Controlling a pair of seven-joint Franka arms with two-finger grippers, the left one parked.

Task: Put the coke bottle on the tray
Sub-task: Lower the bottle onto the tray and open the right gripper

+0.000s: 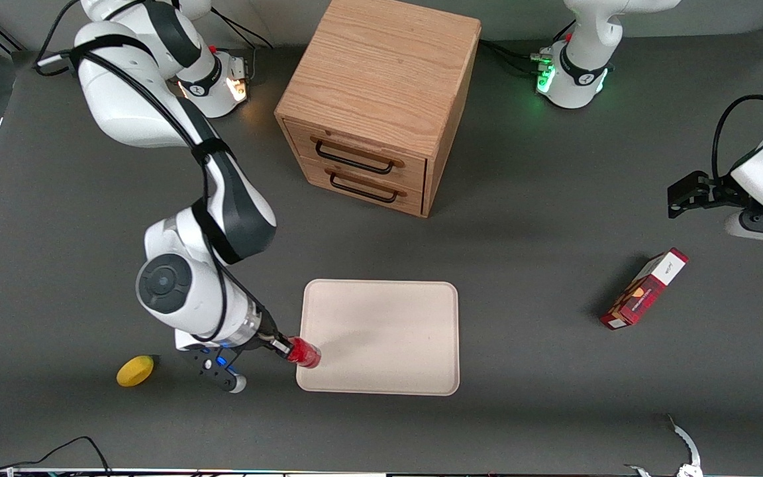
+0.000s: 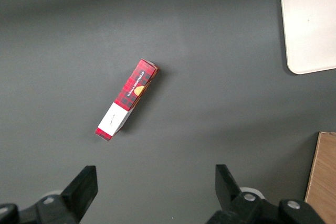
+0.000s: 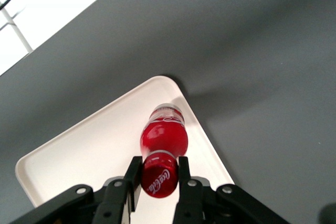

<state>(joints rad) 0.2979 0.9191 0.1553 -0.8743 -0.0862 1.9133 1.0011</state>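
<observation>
While your gripper (image 1: 287, 349) hangs near the worktop's camera-side edge, its fingers clamp the coke bottle (image 1: 304, 353) over the tray (image 1: 381, 334) rim. In the right wrist view, the gripper (image 3: 158, 178) pinches the coke bottle (image 3: 163, 148) by its cap end above the tray (image 3: 100, 145) corner.

right arm: stretched down into lower left of the front frame, elbow bent | wrist: pointing nearly straight down | tool (image 1: 287, 350): both fingers (image 3: 133, 178) clamped on the coke bottle (image 1: 305, 353) cap

Hand (image 3: 159, 174) clamped on coke bottle (image 3: 163, 140) cap, bottle above tray (image 3: 94, 145) corner
</observation>
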